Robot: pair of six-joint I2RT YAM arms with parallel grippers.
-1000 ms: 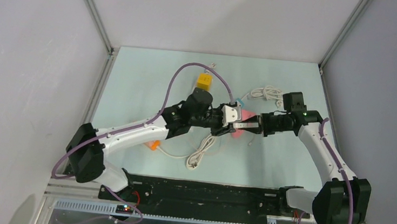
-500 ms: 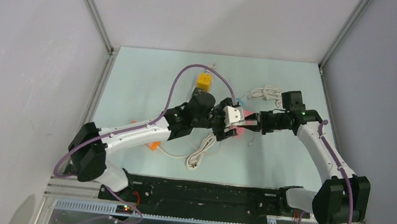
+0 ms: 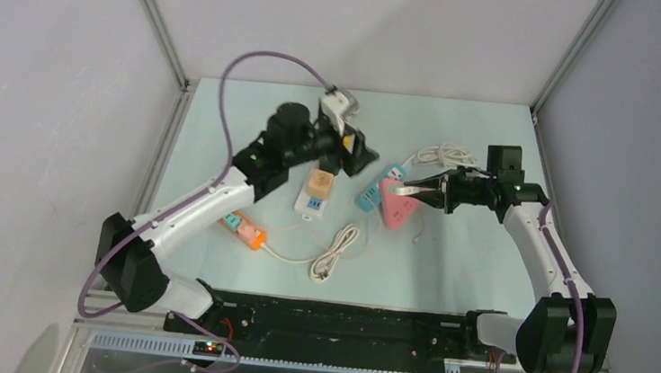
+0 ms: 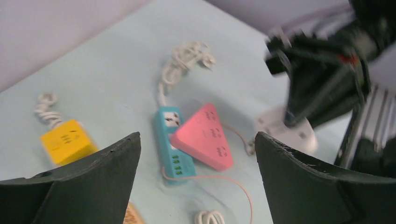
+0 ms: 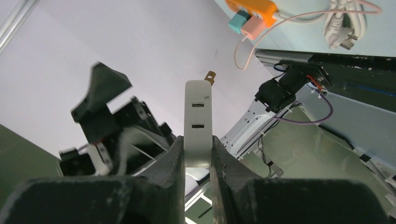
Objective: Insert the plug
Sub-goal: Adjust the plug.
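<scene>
My right gripper [image 3: 411, 192] [image 5: 196, 142] is shut on the white plug [image 5: 197, 119], a flat white block with a brass prong [image 5: 211, 76] at its far end. In the top view the plug [image 3: 406, 191] hangs just above the pink triangular power strip [image 3: 395, 207] [image 4: 205, 136]. A teal power strip [image 3: 378, 187] [image 4: 170, 140] lies against the pink one's left side. My left gripper [image 3: 354, 152] [image 4: 196, 140] is open and empty, raised at the back of the table over the yellow cube socket [image 4: 65, 142].
A tan cube [image 3: 320, 184] and a white socket block [image 3: 311, 205] lie left of the teal strip. An orange strip [image 3: 243, 229] with plugs in it sits at the left front, near a coiled white cable [image 3: 335, 254]. Another white cable bundle [image 3: 443, 153] lies at the back right.
My left gripper let go of the plug, opened wide and swung up and back to the left. The right gripper kept the plug and rose slightly.
</scene>
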